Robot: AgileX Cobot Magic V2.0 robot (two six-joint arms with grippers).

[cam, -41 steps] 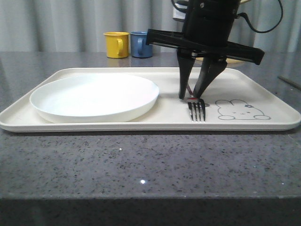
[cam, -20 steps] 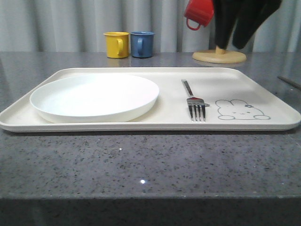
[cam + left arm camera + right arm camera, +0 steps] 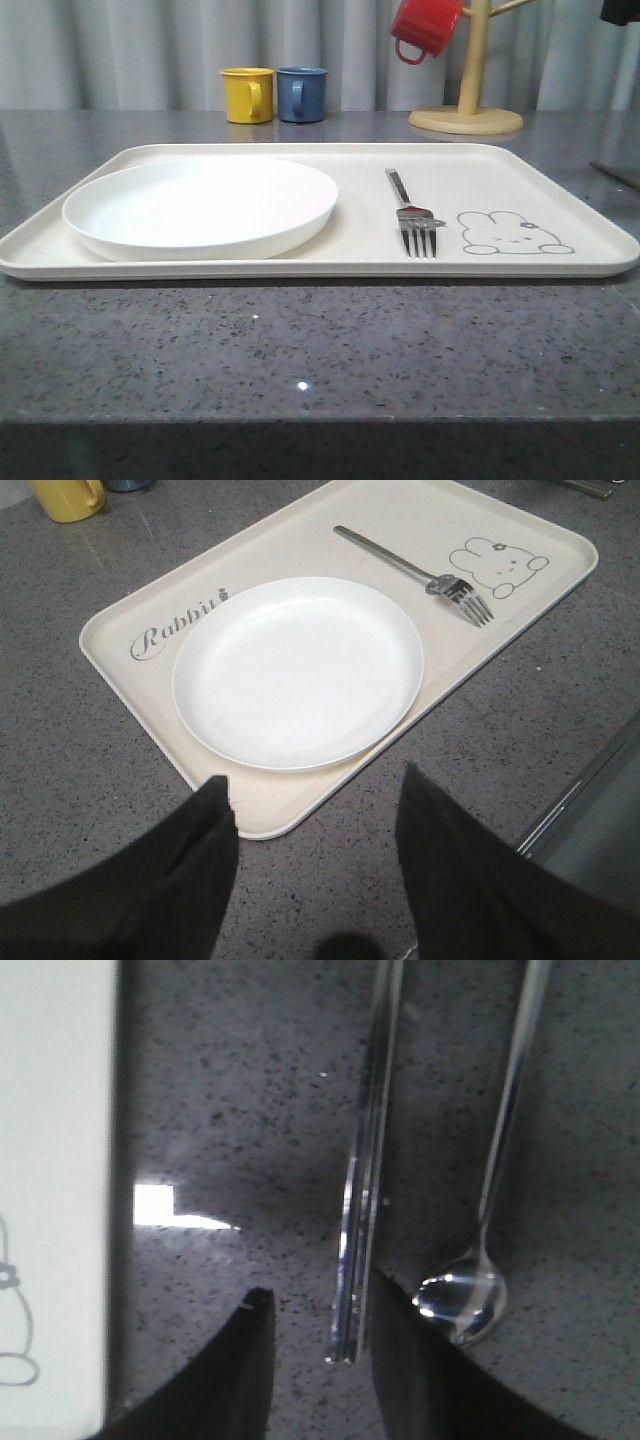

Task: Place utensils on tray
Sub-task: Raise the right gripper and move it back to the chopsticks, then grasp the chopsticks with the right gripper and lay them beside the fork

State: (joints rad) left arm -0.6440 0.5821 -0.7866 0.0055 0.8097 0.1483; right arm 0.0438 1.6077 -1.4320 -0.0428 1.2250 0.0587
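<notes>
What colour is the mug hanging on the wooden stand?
Red. The mug on the stand shows best in the front view.

Grey speckled stone table (image 3: pixel 300 340) carries the cream tray (image 3: pixel 560 262), with yellow mug (image 3: pixel 247 94), blue mug (image 3: pixel 302 93) and wooden mug stand (image 3: pixel 466 120) at the far edge. Beside the tray, directly on the stone, lie chopsticks (image 3: pixel 362 1160) and spoon (image 3: pixel 480 1260), side by side.

A kitchen-like counter: speckled grey stone worktop (image 3: pixel 300 350), mug tree (image 3: pixel 470 70), curtain (image 3: pixel 120 50)
</notes>
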